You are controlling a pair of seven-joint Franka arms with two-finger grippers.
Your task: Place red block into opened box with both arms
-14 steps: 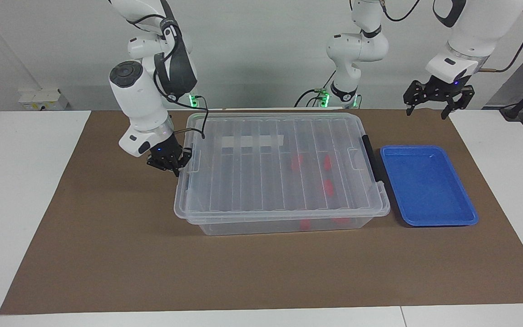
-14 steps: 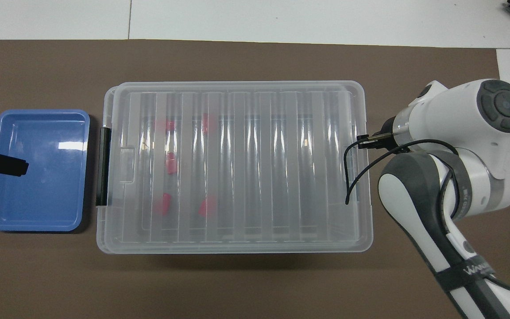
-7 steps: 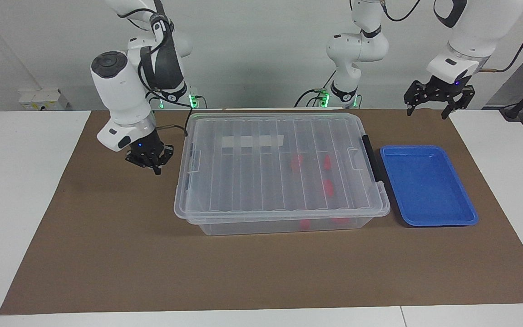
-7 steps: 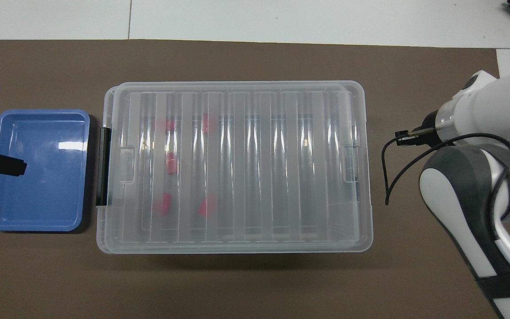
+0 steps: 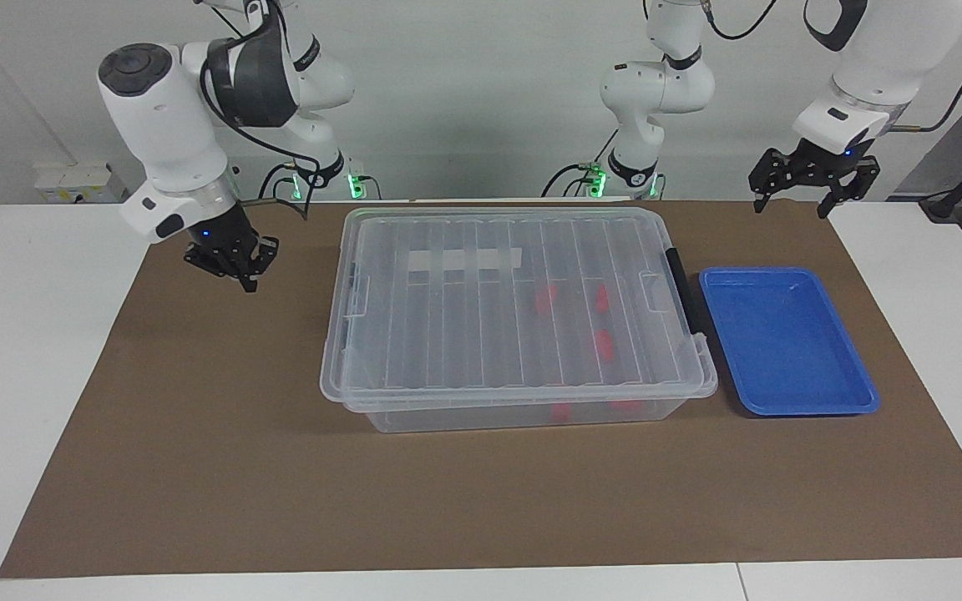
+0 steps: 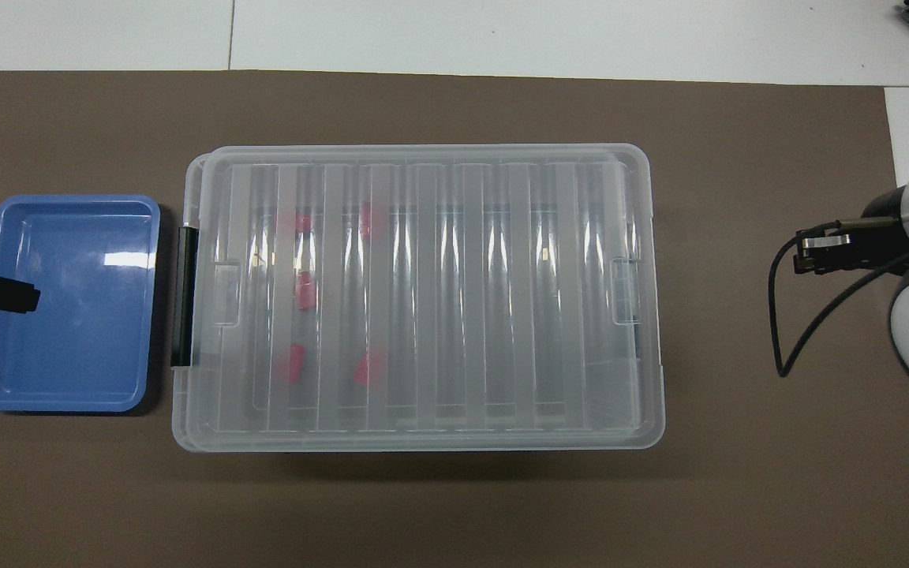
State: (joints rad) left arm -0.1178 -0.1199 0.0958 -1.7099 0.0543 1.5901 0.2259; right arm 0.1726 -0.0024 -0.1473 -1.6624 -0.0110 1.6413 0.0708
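Observation:
The clear box [image 5: 523, 401] [image 6: 423, 438] stands in the middle of the brown mat with its ribbed lid [image 5: 464, 334] lying flat on it. Several red blocks [image 5: 545, 298] [image 6: 306, 293] lie inside, seen through the lid, toward the end with the black handle [image 5: 681, 288]. My right gripper [image 5: 240, 271] [image 6: 809, 256] hangs over the bare mat, well clear of the box's end toward the right arm's end of the table, with nothing in it. My left gripper [image 5: 790, 207] waits open, raised above the blue tray's end of the table.
An empty shallow blue tray [image 5: 786, 338] [image 6: 68, 315] sits beside the box's handle end, toward the left arm's end of the table. The brown mat [image 5: 197, 467] covers most of the white table.
My right gripper has drawn away from the box's end clip, rising and moving out toward the right arm's end of the table. The left gripper has barely shifted. The lid stays on.

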